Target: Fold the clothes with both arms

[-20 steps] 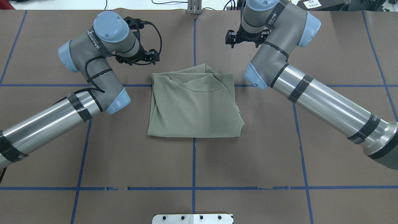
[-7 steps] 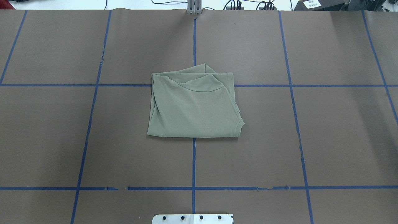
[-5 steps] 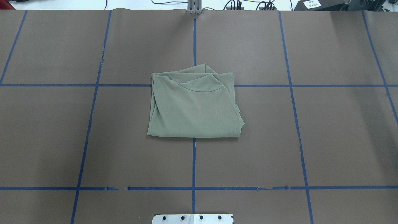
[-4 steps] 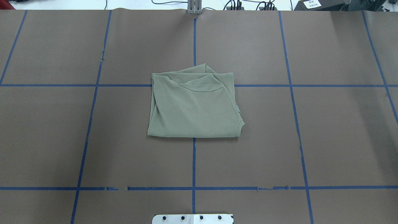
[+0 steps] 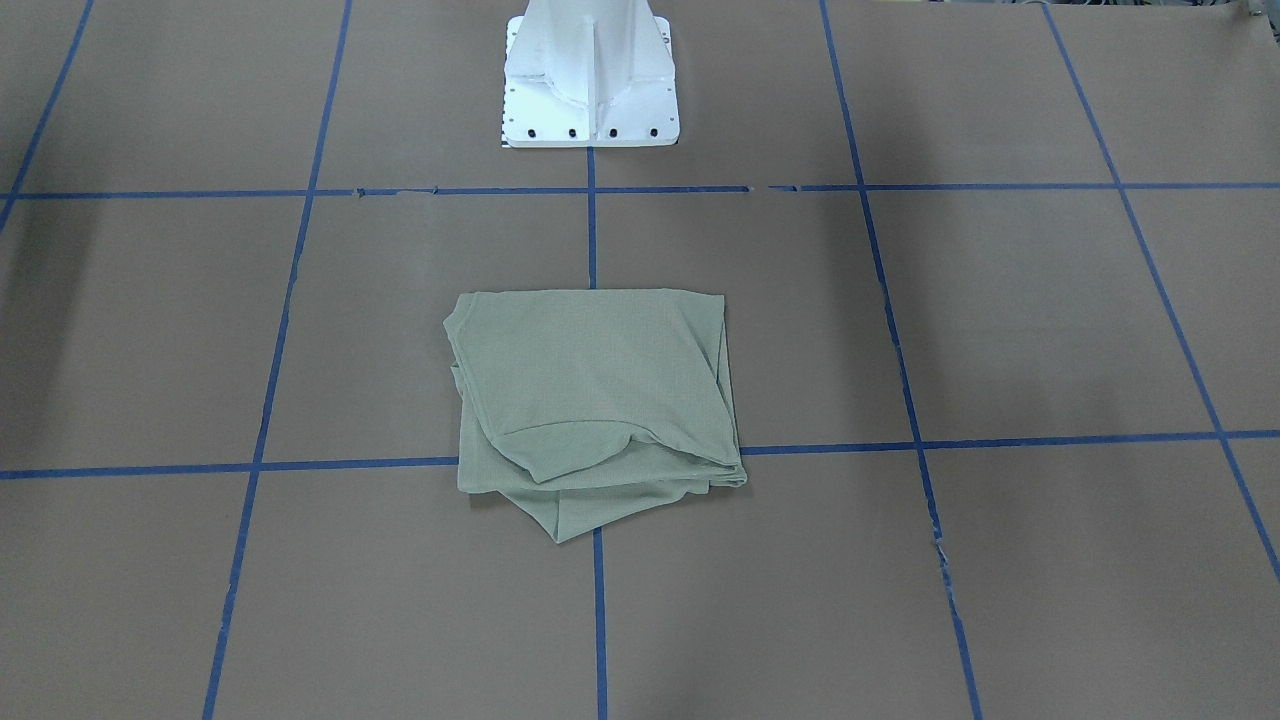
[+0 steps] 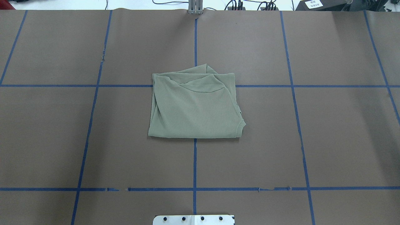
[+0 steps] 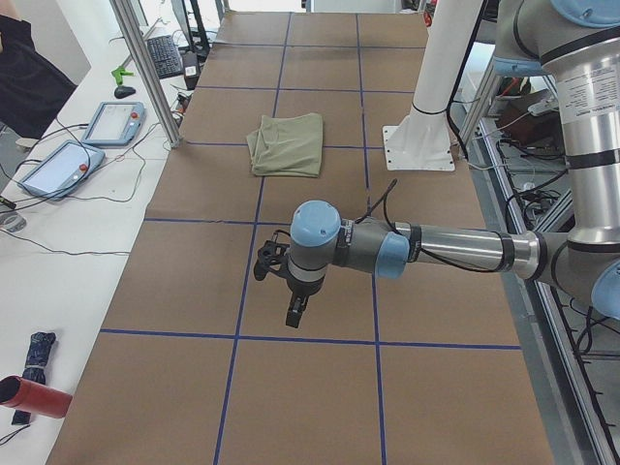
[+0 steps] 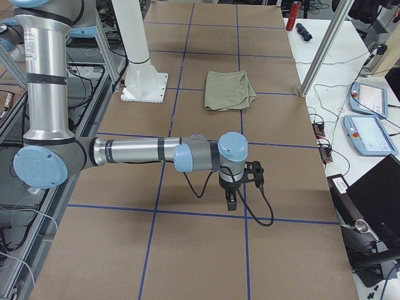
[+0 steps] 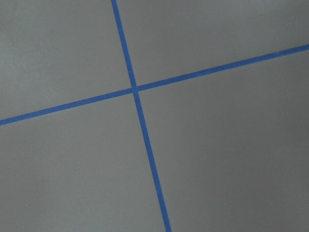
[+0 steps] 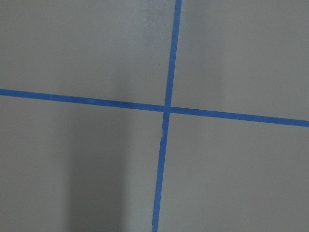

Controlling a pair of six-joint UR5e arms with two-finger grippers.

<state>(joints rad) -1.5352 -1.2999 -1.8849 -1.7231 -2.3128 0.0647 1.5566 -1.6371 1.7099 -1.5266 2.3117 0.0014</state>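
Observation:
The sage-green shirt (image 6: 195, 106) lies folded into a rough square at the middle of the brown table cover, with a sleeve corner sticking out at its far edge. It also shows in the front view (image 5: 595, 390) and both side views (image 7: 287, 143) (image 8: 230, 89). No gripper touches it. My left gripper (image 7: 294, 312) hangs over bare table far from the shirt, toward my left end. My right gripper (image 8: 232, 201) hangs likewise toward my right end. I cannot tell whether either is open or shut. Both wrist views show only table cover and blue tape.
The white pedestal base (image 5: 590, 90) stands behind the shirt on my side. A side bench holds teach pendants (image 7: 111, 121) and a red bottle (image 7: 34, 397). Metal frame posts (image 7: 145, 68) (image 8: 319, 50) stand at the table's far edge. Blue tape lines grid the cover.
Both arms stood by the shirt's far corners 2.8 s ago and have left the overhead view. The shirt has not moved. Nothing differs over the last second.

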